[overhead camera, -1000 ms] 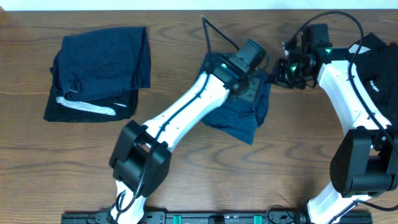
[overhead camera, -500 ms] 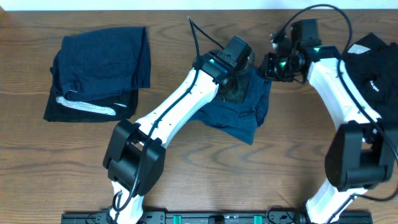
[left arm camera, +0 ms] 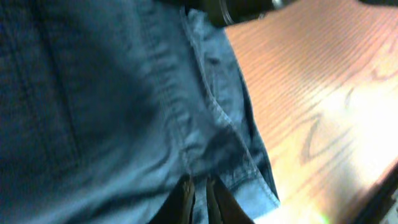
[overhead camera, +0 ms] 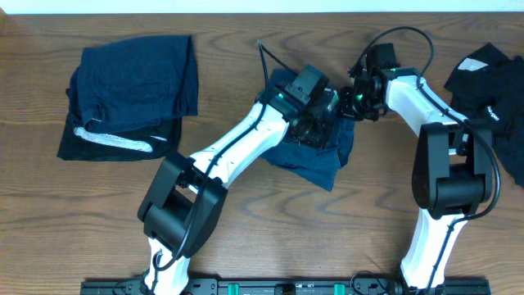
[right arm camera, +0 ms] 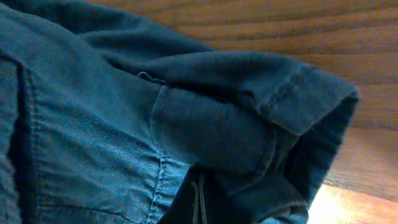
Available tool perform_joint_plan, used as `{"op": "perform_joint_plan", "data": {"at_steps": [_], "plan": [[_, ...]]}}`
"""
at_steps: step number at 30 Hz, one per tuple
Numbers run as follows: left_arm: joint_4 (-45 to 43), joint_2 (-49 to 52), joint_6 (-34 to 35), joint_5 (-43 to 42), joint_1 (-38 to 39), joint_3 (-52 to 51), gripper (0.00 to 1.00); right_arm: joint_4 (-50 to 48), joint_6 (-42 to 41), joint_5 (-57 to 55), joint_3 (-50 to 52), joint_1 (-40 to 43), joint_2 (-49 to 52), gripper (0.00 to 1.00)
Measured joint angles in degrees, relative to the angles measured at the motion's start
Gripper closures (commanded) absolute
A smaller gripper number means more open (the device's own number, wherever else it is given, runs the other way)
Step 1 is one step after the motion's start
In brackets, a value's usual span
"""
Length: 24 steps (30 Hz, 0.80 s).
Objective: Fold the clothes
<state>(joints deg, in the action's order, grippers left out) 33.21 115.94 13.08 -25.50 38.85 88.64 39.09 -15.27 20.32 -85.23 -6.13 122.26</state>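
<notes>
Centre-right of the overhead frame, the navy-blue garment (overhead camera: 315,160) is seen crumpled on the wooden table (overhead camera: 246,33). Its cloth lies beneath the left gripper (left arm camera: 199,198), whose fingertips are nearly touching. The right gripper (right arm camera: 198,198) is pressed shut at the rolled hem (right arm camera: 292,87) just beside it; whether cloth is caught there cannot be told. Both edges would best be lifted evenly and drawn apart, so the soft, denim-like weave with stitched seams is flattened before folding. A folded dark stack (overhead camera: 135,78) lies upper left, a black garment (overhead camera: 491,82) at the right edge.
</notes>
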Motion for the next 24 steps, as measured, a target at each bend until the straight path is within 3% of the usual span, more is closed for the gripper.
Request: {"op": "perform_joint_plan", "data": {"at_steps": [6, 14, 18, 21, 22, 24], "plan": [[-5.3, 1.5, 0.1, -5.3, 0.1, -6.2, 0.84, 0.0, 0.2, -0.3, -0.1, 0.0, 0.2, 0.99], [-5.5, 4.3, 2.2, -10.5, -0.2, -6.6, 0.83, 0.2, 0.5, -0.8, -0.1, 0.0, 0.2, 0.99], [-6.2, 6.7, 4.8, -12.8, -0.9, -6.5, 0.77, 0.3, 0.5, -0.8, -0.1, 0.0, 0.2, 0.99], [-6.7, 8.5, 6.6, -17.9, -2.6, -6.1, 0.77, 0.3, 0.5, -0.9, -0.1, 0.0, 0.2, 0.99], [-6.7, 9.0, 7.1, -19.5, -3.2, -6.0, 0.78, 0.3, 0.5, -0.9, -0.1, 0.0, 0.2, 0.98], [-6.7, 9.7, 8.3, -22.1, -4.2, -5.8, 0.91, 0.3, 0.5, -0.9, -0.1, 0.0, 0.2, 0.98]]}}
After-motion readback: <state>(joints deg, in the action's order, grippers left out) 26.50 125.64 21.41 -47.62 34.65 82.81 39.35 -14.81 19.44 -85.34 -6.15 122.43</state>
